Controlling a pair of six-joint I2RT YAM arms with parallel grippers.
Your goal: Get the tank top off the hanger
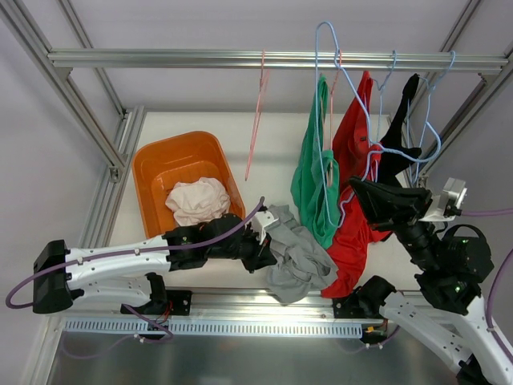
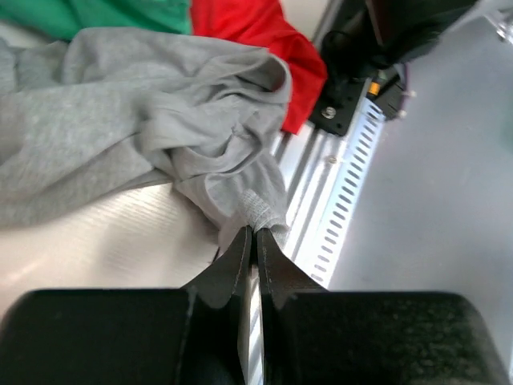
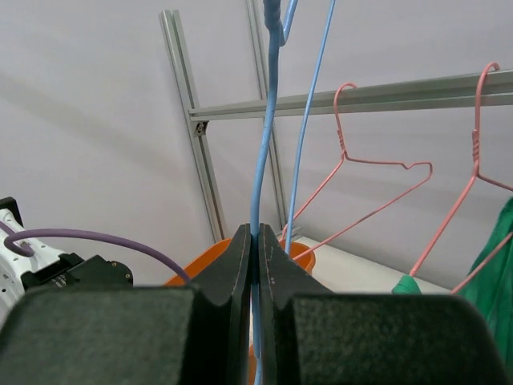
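Observation:
The grey tank top lies crumpled at the table's front edge, apart from any hanger. My left gripper is shut on a fold of its hem; the left wrist view shows this gripper pinching the grey cloth. My right gripper is shut on the wire of a bare blue hanger, a corner of which rises above the rail. In the right wrist view the blue hanger runs straight up out of the shut right gripper.
A green top, a red one and a black one hang from the rail. An empty pink hanger hangs left of them. The orange bin at the left holds a pale garment.

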